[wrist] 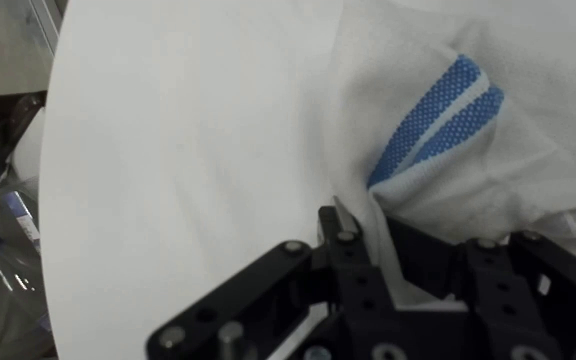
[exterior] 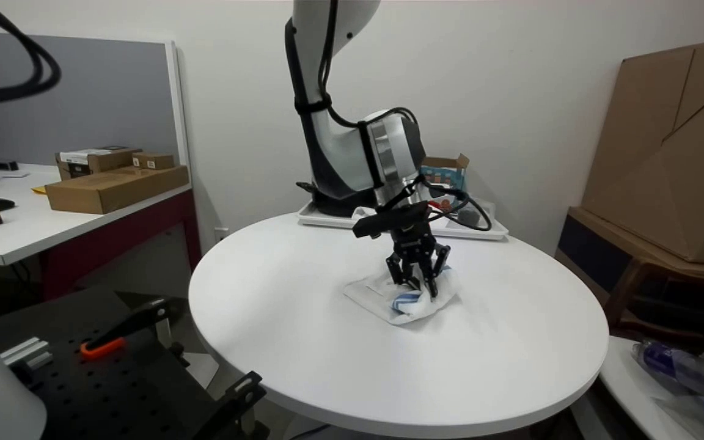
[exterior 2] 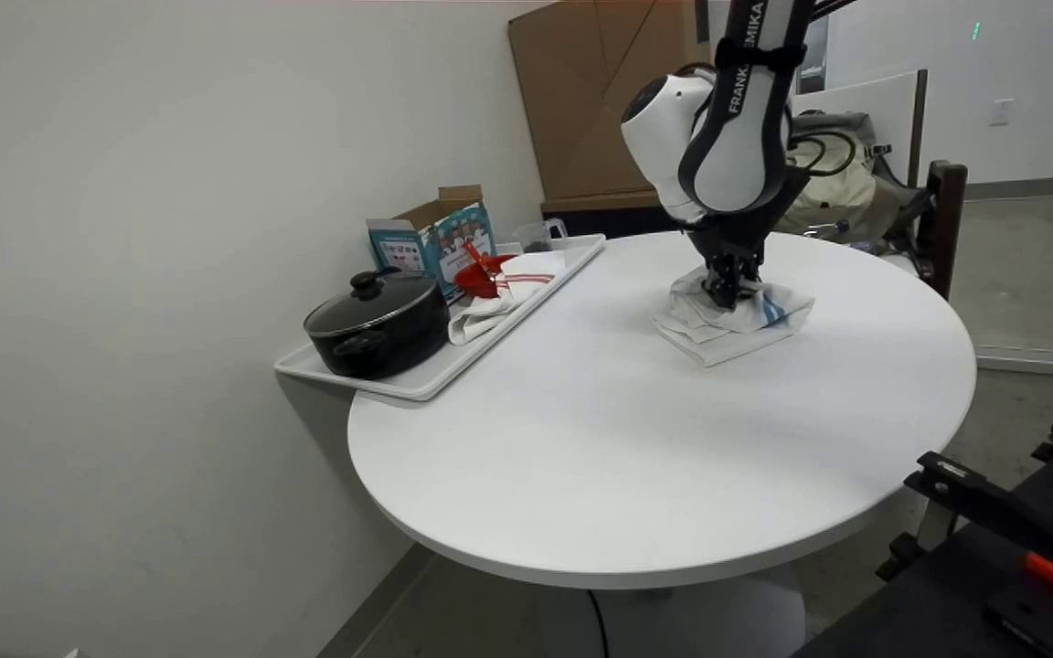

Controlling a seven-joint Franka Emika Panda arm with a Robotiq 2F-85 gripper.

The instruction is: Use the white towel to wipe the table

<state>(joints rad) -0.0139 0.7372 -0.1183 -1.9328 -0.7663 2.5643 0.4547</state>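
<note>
The tool (wrist: 366,222) pinches a fold of the rumpled, blue-striped woven white towel (wrist: 528,155) on the smooth round desk (exterior: 291,305), a rectangular tray (exterior: 473,232) at its far edge.

Your round white table (exterior 2: 636,475) carries, directly on its top, a crumpled white towel (exterior 2: 729,331) (you can spot its blue stripes (wrist: 423,117) in all three views) and, apart from it, a white tray (exterior 2: 435,367) with one end jutting past the table edge.
</note>
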